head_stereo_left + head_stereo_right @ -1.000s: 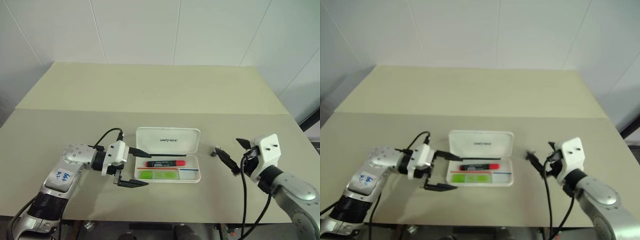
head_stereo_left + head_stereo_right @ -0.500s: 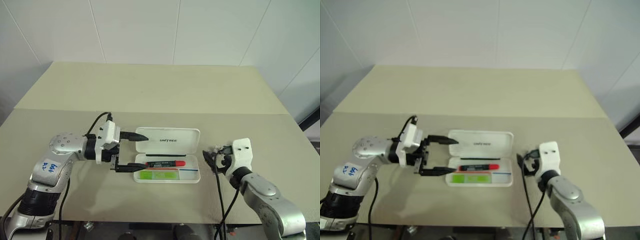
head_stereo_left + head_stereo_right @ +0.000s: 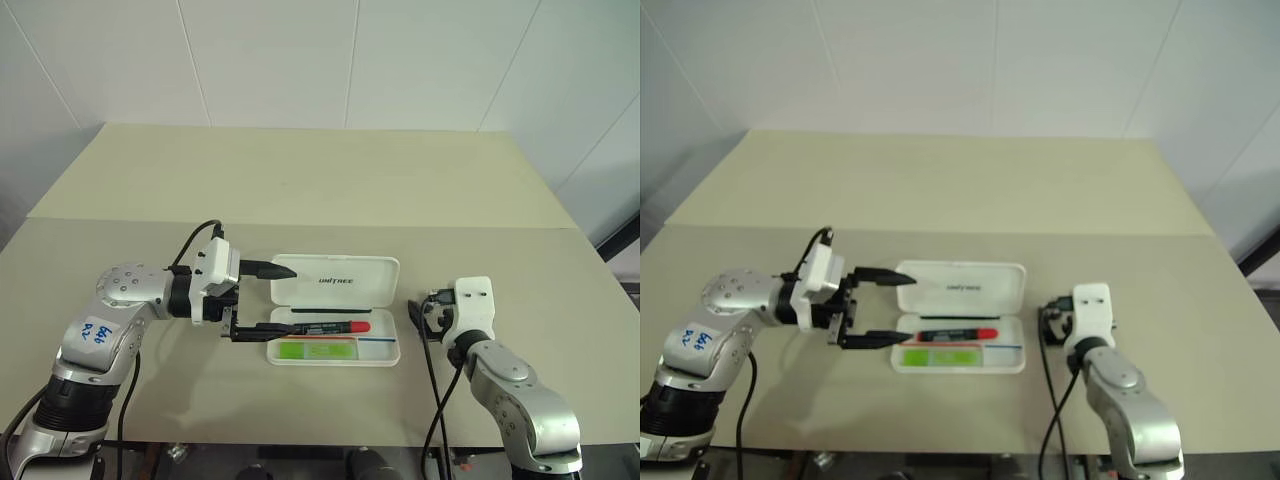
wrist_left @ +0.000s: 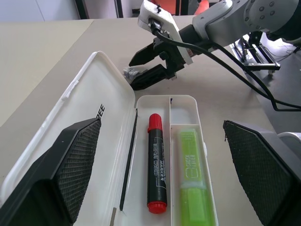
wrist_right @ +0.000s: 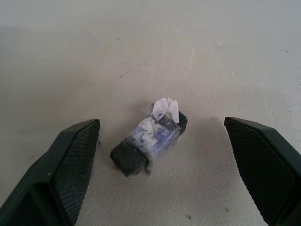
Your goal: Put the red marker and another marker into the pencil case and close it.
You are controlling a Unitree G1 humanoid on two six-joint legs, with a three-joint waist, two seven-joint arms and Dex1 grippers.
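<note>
On my feed, a beige table (image 3: 300, 180) stands against white wall panels (image 3: 350, 50). The open pencil case (image 3: 335, 310) lies mid-table, with the red marker (image 3: 335, 326) and the green marker (image 3: 318, 348) inside. My left gripper (image 3: 268, 300), spread wide, straddles its end; my right gripper (image 4: 141, 73), released, brackets a small dark scrap (image 5: 148, 141).

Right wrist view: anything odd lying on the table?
Yes. A small dark stub wrapped in torn clear tape lies loose on the table between the open right hand's fingers, outside the pencil case. It looks like stray debris, not a marker.
</note>
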